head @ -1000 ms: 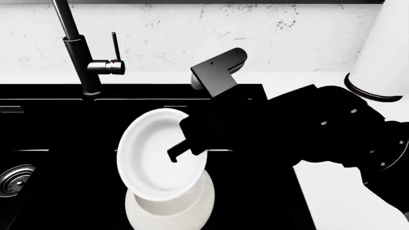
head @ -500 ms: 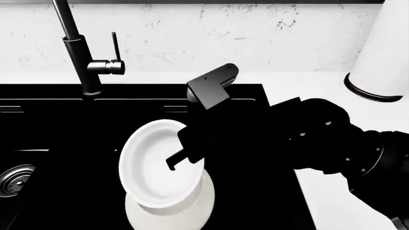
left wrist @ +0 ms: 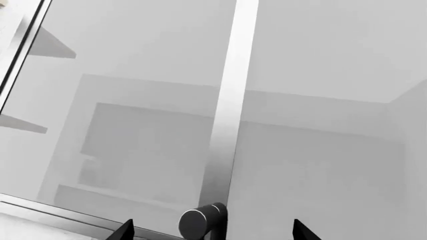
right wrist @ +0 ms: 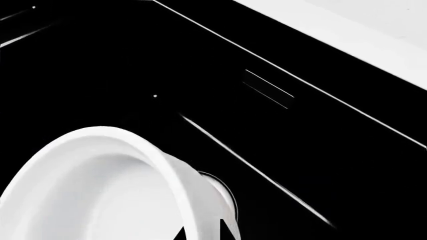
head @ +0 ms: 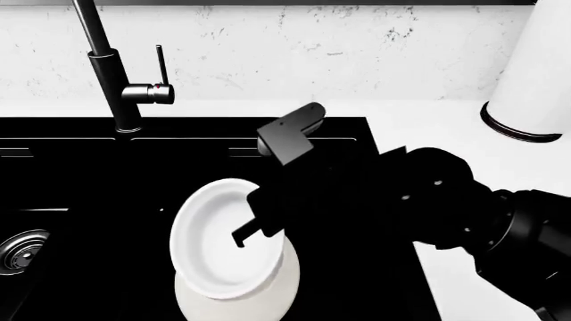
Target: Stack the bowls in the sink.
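Observation:
In the head view my right gripper [head: 259, 231] is shut on the rim of the smaller white bowl [head: 218, 244], held tilted over the large off-white bowl [head: 245, 301], which sits in the black sink [head: 80, 174] at the near edge. The two bowls overlap; contact is unclear. In the right wrist view the small bowl [right wrist: 87, 190] fills the lower part, its wall pinched between my fingertips [right wrist: 230, 231]. My left gripper [left wrist: 210, 235] shows only two tips, spread apart and empty, facing glass cabinet doors; it is out of the head view.
A tall black faucet [head: 111, 73] stands behind the sink, its end also in the left wrist view [left wrist: 200, 224]. A steel drain [head: 20, 251] lies in the left basin. A tall white cylinder with black base [head: 535, 73] stands on the white counter [head: 428, 114] at right.
My right arm has drawn nearer and lower, carrying the small bowl down and slightly right over the large bowl. The large bowl has not moved.

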Controlling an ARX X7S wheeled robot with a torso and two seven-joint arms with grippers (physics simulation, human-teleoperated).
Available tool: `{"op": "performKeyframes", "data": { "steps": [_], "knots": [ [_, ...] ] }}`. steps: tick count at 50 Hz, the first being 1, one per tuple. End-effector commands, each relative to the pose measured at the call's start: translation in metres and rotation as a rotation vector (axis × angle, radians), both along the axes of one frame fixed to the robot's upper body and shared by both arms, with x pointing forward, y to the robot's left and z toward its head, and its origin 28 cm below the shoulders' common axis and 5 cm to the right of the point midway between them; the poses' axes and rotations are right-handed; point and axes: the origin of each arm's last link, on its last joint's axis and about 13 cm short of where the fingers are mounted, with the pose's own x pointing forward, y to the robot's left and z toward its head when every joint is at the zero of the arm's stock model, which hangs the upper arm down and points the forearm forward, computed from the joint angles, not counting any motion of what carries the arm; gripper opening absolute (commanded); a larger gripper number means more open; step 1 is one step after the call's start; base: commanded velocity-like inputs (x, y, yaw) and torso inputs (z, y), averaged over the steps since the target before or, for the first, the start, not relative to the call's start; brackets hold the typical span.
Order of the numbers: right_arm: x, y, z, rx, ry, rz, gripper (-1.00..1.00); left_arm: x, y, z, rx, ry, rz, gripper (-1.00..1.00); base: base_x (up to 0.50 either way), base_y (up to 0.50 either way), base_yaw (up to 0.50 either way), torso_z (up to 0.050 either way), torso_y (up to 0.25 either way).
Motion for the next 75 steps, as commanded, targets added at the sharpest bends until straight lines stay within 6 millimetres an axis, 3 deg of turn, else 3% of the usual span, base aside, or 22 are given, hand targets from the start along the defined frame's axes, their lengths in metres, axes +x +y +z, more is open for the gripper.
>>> {"op": "performKeyframes", "data": {
  "steps": [1, 5, 6, 22, 32, 49, 66, 75],
  "knots": [
    [0.003, 0.002, 0.000, -0.001, -0.039, -0.001, -1.00, 0.000, 0.001, -0.001, -0.001, 0.001, 0.001, 1.00, 0.00, 0.00, 0.00, 0.000, 0.010],
    [0.005, 0.001, -0.001, -0.012, -0.042, -0.004, -1.00, 0.001, 0.000, -0.002, -0.001, 0.002, 0.000, 1.00, 0.00, 0.00, 0.00, 0.000, 0.000],
    [0.005, 0.001, -0.001, -0.022, -0.054, -0.019, 1.00, 0.001, 0.000, -0.002, -0.001, 0.002, 0.001, 1.00, 0.00, 0.00, 0.00, 0.000, 0.000],
    [0.001, 0.001, 0.009, -0.031, -0.072, 0.010, 1.00, 0.000, 0.000, -0.001, 0.000, 0.001, 0.001, 1.00, 0.00, 0.00, 0.00, 0.000, 0.000],
    [-0.020, -0.007, 0.063, 0.081, -0.194, 0.032, 1.00, 0.000, 0.001, 0.000, -0.001, 0.000, 0.002, 1.00, 0.00, 0.00, 0.00, 0.000, 0.000],
    [-0.054, -0.016, 0.099, 0.165, -0.318, 0.084, 1.00, -0.002, -0.001, 0.001, 0.002, -0.003, -0.001, 1.00, 0.00, 0.00, 0.00, 0.000, 0.000],
    [-0.080, -0.035, 0.117, 0.243, -0.444, 0.067, 1.00, -0.003, -0.001, 0.002, 0.006, -0.008, -0.001, 1.00, 0.00, 0.00, 0.00, 0.000, 0.000],
    [-0.102, -0.045, 0.120, 0.327, -0.640, 0.113, 1.00, -0.002, -0.001, 0.000, 0.005, -0.004, -0.001, 1.00, 0.00, 0.00, 0.00, 0.000, 0.000]
  ]
}}
